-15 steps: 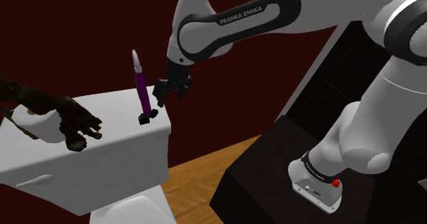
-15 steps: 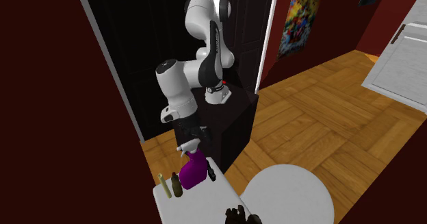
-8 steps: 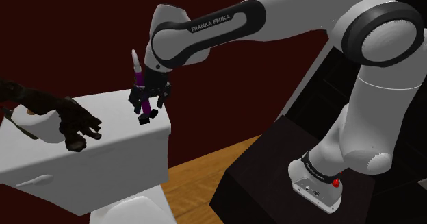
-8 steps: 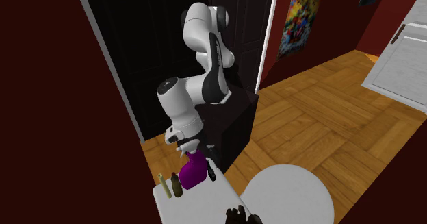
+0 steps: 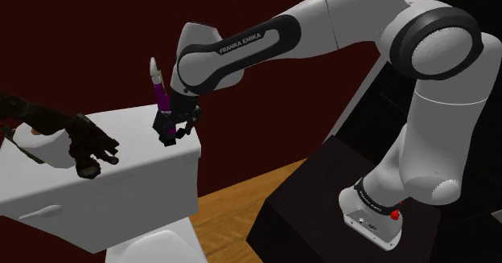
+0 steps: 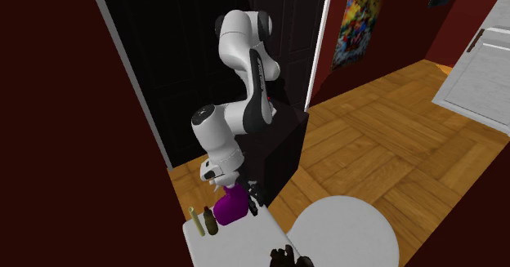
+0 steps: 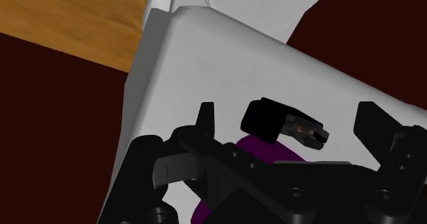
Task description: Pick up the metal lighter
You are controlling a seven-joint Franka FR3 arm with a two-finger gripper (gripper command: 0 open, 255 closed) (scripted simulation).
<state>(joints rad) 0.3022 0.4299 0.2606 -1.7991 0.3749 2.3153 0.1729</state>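
Note:
The lighter (image 7: 282,122) is a small black block with a darker cap, standing near the edge of a white toilet tank lid (image 7: 205,58). My gripper (image 7: 289,120) hangs open over it, one finger on each side, neither touching it. In the shoulder view the gripper (image 5: 174,125) is low over the lighter (image 5: 167,139) at the lid's right end. A purple spray bottle (image 5: 162,96) with a white nozzle stands just behind it, close to the fingers. In the second exterior view the bottle (image 6: 230,206) is below my wrist, and the lighter (image 6: 255,198) is a dark shape beside it.
A dark hand-like object (image 5: 84,139) and a white thing (image 5: 36,145) lie on the tank lid (image 5: 96,181) toward the shoulder view's left. A small brown bottle (image 6: 209,220) and a yellowish stick (image 6: 195,221) stand by the purple bottle. The round toilet lid (image 6: 343,233) is below; the black stand (image 5: 314,201) is to the right.
The arm has swung toward the shoulder view's left and come down, bringing the open gripper from beside the bottle to straddle the lighter. The bottle's top has tipped slightly left.

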